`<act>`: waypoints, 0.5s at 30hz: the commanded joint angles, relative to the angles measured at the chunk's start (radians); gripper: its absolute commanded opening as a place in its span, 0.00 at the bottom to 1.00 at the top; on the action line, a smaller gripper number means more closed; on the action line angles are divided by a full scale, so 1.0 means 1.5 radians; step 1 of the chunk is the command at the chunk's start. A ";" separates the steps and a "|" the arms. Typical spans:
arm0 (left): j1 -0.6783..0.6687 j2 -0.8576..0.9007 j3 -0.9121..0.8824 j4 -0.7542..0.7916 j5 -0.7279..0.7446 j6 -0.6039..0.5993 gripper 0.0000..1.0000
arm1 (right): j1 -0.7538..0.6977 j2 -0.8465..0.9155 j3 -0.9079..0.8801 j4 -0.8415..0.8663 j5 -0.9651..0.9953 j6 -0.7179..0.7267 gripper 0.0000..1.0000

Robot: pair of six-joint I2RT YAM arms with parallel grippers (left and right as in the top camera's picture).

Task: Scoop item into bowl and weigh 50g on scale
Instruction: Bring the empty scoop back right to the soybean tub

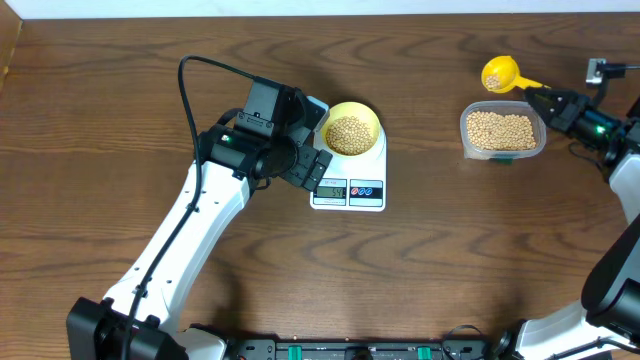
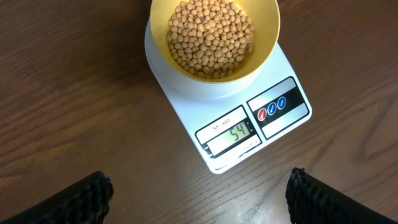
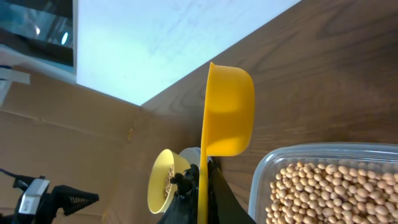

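While our dark wood-grain table (image 1: 420,270) runs to a pale far wall (image 1: 300,6), the scale (image 1: 350,200) lies near-to-far, display nearest, bowl (image 1: 372,118) of soybeans (image 1: 348,134) on its far end. Our left gripper (image 2: 199,199) gapes wide and empty at its left; our right gripper (image 3: 200,196) pinches the scoop (image 1: 500,73) beyond the tub (image 1: 465,118).
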 commanded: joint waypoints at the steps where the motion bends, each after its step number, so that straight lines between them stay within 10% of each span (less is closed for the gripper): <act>1: -0.001 -0.009 0.003 -0.004 -0.007 0.011 0.91 | -0.013 0.007 -0.002 -0.001 -0.032 -0.003 0.01; 15: -0.001 -0.009 0.003 -0.004 -0.007 0.011 0.91 | -0.014 0.007 -0.002 -0.003 0.009 -0.017 0.01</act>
